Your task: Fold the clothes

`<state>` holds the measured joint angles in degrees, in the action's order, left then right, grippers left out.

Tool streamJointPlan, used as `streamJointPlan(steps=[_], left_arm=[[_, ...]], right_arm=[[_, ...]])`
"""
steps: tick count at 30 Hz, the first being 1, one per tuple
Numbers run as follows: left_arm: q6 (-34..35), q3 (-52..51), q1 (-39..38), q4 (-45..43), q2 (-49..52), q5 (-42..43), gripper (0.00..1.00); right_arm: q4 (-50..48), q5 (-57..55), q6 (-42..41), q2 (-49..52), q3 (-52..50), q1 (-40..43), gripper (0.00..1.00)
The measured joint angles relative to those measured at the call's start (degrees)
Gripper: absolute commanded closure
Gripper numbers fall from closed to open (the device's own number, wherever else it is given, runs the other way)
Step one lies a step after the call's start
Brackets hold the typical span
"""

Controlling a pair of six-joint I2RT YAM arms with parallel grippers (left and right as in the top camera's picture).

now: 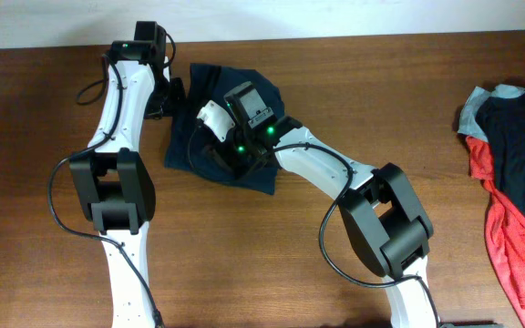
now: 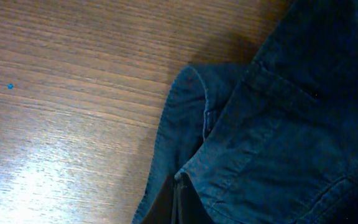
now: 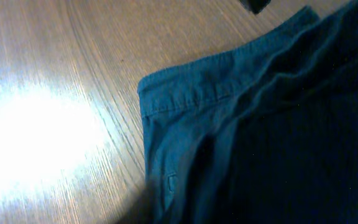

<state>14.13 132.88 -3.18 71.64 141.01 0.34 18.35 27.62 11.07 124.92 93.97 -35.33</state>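
Note:
The clothes, a pair of dark navy shorts (image 1: 255, 89), lie bunched on the wooden table (image 1: 44, 109) at the back centre, with both arms over them. My left gripper (image 1: 179, 98) is at the shorts' left edge. In the left wrist view its fingers (image 2: 176, 202) are pressed together, with a folded edge of the shorts (image 2: 272, 118) caught at their tips. My right gripper (image 1: 215, 150) hovers low over the middle of the shorts. The right wrist view shows a stitched hem corner of the shorts (image 3: 197, 99), and the fingers are lost in dark blur.
A heap of other garments (image 1: 509, 155), navy, red and pale grey-blue, lies at the table's right edge. Bare wood stretches along the front and left of the table.

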Motion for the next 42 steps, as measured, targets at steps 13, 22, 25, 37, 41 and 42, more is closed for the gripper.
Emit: streamJointPlan(steps=[13,22,25,37,41,42], left_arm=[[0.00,0.00,0.90,0.59,-0.02,-0.87,1.00],[-0.48,0.00,1.01,-2.89,-3.98,2.21,0.99],[-2.82,0.35,0.72,-3.80,-6.34,7.65,1.00],[-12.76,0.90,-1.03,-9.70,-6.19,29.62,1.00],[-14.32,0.94,-2.19,-10.91,-4.85,32.74,1.00],[-14.97,0.96,-2.58,-10.93,-4.28,33.57,1.00]], right_arm=[[-2.71,8.13,-2.14,-0.11,1.62,0.59,0.00],[10.88,10.69,-2.14,-6.10,1.81,11.41,0.55],[16.17,10.88,-2.47,-7.96,2.25,17.18,0.96],[28.83,16.87,-6.54,-8.31,2.45,25.46,0.96],[28.55,20.52,-6.60,-8.31,2.45,24.13,0.96],[28.15,21.03,-6.60,-8.31,2.45,23.61,0.96]])
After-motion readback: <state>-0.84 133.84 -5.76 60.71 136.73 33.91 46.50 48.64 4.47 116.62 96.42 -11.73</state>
